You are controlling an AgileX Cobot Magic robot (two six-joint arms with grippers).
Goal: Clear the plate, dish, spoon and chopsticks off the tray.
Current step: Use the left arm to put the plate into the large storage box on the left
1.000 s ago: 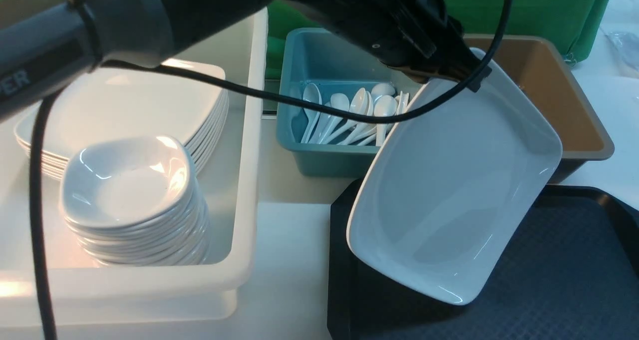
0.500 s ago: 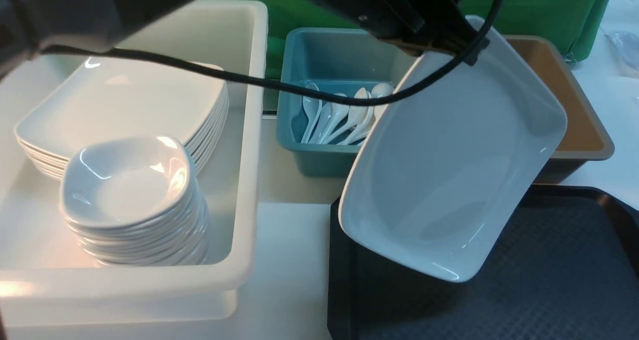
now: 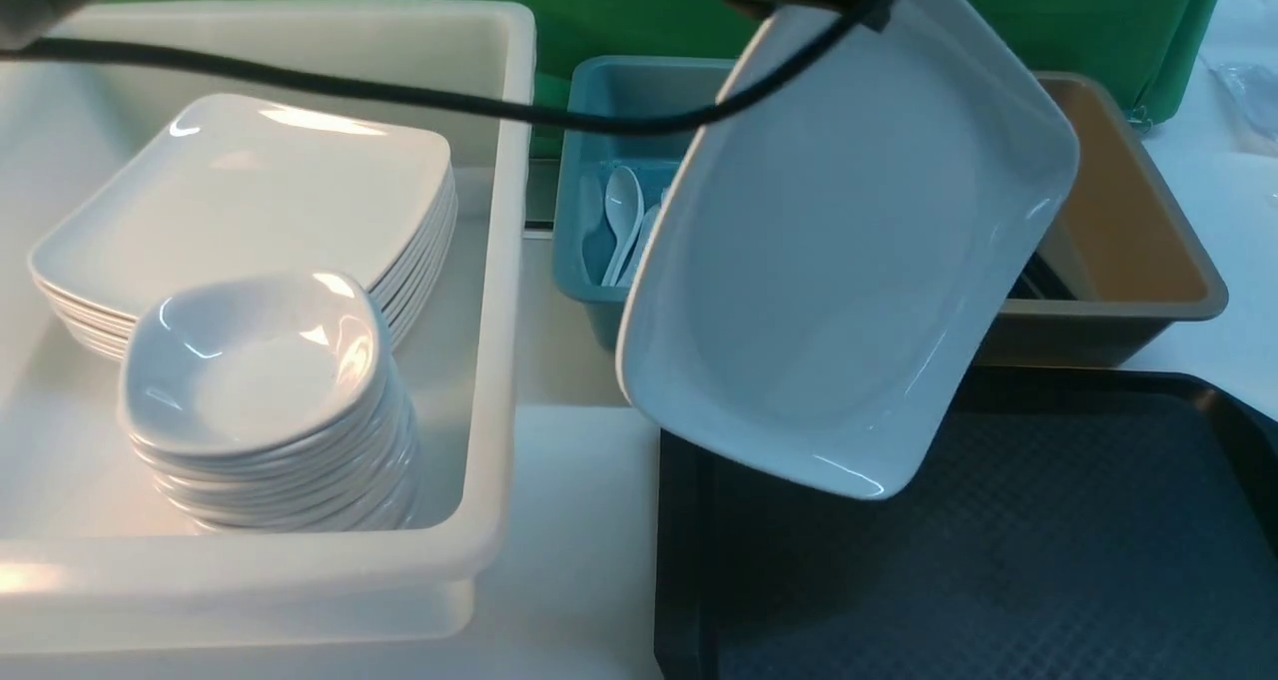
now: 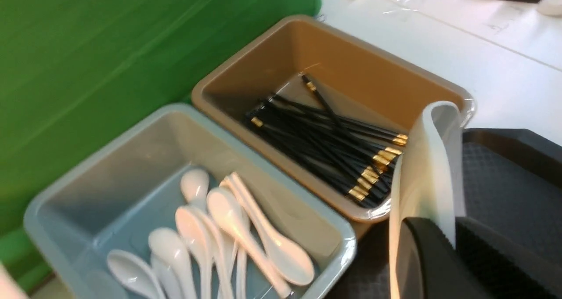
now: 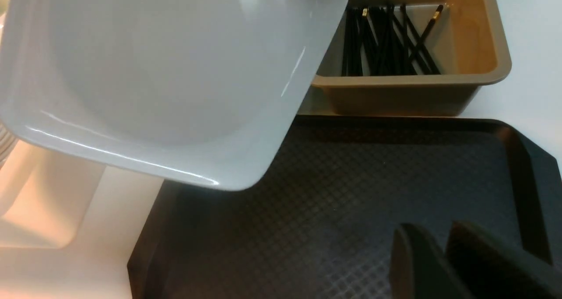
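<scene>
Gripping the glossy white, round-cornered plate [image 3: 849, 261] steeply tilted in the left gripper [image 4: 440, 228], eleven o'clock from the tray [image 3: 978, 560]; showing a narrow gap in the right gripper [image 5: 436, 233]

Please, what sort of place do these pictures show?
It is probably a station for sorting used tableware: square plates and small dishes are stacked in a white tub, chopsticks have their own brown bin, and a black serving tray is in front.
</scene>
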